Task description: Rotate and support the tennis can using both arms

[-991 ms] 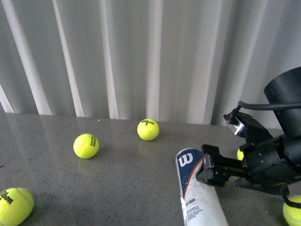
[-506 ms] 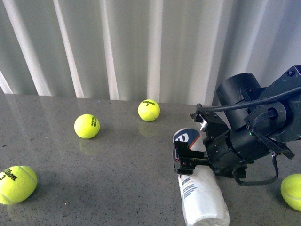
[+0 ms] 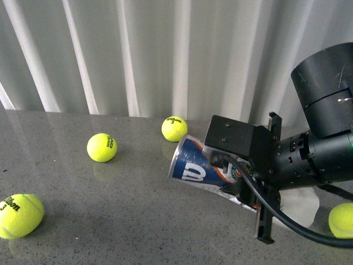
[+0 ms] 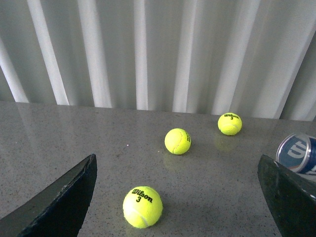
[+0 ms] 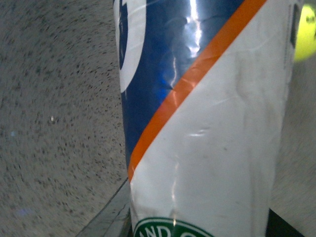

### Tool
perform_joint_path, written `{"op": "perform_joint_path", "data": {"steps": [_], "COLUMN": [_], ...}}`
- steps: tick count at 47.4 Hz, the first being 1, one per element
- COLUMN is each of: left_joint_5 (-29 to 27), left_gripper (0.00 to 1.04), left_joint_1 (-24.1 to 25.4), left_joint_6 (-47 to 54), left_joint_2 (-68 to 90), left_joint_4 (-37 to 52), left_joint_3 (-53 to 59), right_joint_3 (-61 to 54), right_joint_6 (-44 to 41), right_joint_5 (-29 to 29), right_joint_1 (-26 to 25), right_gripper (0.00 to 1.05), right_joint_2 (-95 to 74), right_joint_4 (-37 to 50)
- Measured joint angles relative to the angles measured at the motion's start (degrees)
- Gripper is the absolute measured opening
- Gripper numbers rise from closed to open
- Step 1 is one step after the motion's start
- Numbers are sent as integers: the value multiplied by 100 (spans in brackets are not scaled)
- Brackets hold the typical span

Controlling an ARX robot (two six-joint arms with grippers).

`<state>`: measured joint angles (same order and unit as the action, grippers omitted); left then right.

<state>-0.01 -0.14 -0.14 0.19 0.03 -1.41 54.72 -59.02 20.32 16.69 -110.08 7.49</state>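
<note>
Tennis can (image 3: 193, 165) clamped across its middle by the right gripper (image 3: 268, 176)
Can sits slanted over the grey table (image 3: 138, 226), its silver-rimmed end pointing left, near a tennis ball (image 3: 174, 128); its label fills the right wrist view. Left gripper (image 4: 173, 197) hangs well apart from the can, fingers (image 4: 64, 197) spread wide. Other balls (image 3: 101, 147) lie scattered on the table

tennis can (image 3: 194, 165) swung round and tilted up — its end now points left.
</note>
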Motion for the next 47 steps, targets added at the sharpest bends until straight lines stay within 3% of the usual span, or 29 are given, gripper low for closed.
{"op": "perform_joint_path", "data": {"steps": [5,9,31,47], "left_joint_5": [0,0,0,0], "left_gripper": [98,98,98,98], "left_joint_1": [0,0,0,0], "left_joint_6": [0,0,0,0], "left_joint_2": [0,0,0,0], "left_joint_4": [0,0,0,0], "left_joint_3": [0,0,0,0], "right_joint_3": [256,579,1429,1016], "right_joint_6": [-1666,-2218,-1934,-1764], "right_joint_5": [-4,-33,-77,94], "right_joint_1": [2,11,208,188], "right_gripper": [25,20,12,68], "right_joint_2": [-136,-450,-1746,-1687], "right_joint_4": [-179,-188,-50,28]}}
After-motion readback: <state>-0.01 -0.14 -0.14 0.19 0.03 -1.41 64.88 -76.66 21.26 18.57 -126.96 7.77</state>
